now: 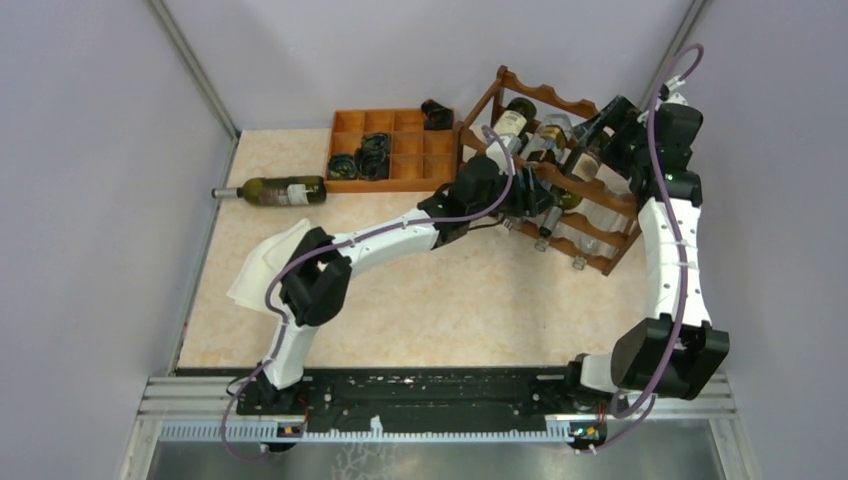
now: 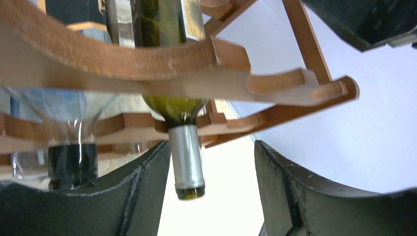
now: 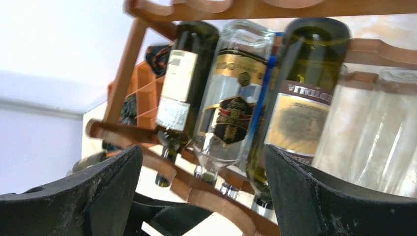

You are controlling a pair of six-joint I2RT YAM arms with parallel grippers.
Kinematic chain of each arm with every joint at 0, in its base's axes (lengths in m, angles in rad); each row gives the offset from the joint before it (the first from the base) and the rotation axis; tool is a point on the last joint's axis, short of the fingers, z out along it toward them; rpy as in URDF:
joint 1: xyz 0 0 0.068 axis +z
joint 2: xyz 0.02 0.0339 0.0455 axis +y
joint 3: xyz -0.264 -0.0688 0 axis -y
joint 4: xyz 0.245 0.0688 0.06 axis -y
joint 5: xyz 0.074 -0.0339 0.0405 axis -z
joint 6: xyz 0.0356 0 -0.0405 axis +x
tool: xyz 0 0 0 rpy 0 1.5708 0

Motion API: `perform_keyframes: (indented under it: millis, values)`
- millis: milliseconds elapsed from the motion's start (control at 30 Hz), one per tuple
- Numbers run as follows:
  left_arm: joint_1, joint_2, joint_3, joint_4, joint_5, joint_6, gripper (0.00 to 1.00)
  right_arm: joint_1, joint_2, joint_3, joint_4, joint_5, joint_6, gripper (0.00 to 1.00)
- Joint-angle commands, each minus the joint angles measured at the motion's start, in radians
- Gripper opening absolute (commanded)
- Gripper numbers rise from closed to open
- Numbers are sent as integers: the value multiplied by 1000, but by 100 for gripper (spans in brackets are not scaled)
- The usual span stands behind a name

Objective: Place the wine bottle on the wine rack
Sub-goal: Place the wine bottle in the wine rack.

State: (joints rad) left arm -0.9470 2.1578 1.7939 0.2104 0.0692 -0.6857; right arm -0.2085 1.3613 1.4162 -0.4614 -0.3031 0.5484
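Observation:
The reddish-brown wine rack [image 1: 598, 205] stands at the back right with several bottles lying in its scalloped rails. A green wine bottle [image 2: 173, 103] rests in the rack, and its silver-foiled neck [image 2: 187, 160] pokes down through the front rail. My left gripper [image 2: 211, 162] is open around that neck; the left finger [image 2: 147, 187] is close beside it and the right finger [image 2: 285, 187] stands well apart. From behind the rack, my right gripper [image 3: 202, 152] stands open and holds nothing, facing the bottle bases. Another green wine bottle [image 1: 285, 190] lies on the table at the far left.
An orange-brown compartment tray [image 1: 345, 122] with dark coiled items sits at the back, left of the rack. A white cloth [image 1: 258, 268] lies under the left arm's elbow. Grey walls close in on both sides and at the back.

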Motion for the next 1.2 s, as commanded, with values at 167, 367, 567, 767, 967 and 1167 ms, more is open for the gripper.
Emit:
perform_keyframes:
  millis: [167, 367, 567, 767, 967, 1167]
  values:
    - [-8, -279, -311, 204, 144, 190, 66, -8, -222, -168, 267, -254, -61, 90]
    - [-9, -459, -613, 305, 188, 249, 42, 50, -370, -296, 357, -283, -76, 90]
    - [-9, -462, -813, 466, 336, 135, 11, 82, -496, -431, 393, -232, -72, 90]
    - [-24, -294, -725, 511, 383, 76, 3, 88, -535, -490, 384, -187, -75, 90]
    - [-40, -150, -549, 390, 332, 84, 3, 99, -549, -472, 323, -81, -110, 92]
    - [-45, -48, -392, 284, 245, 96, 3, 105, -557, -467, 289, 3, -115, 93]
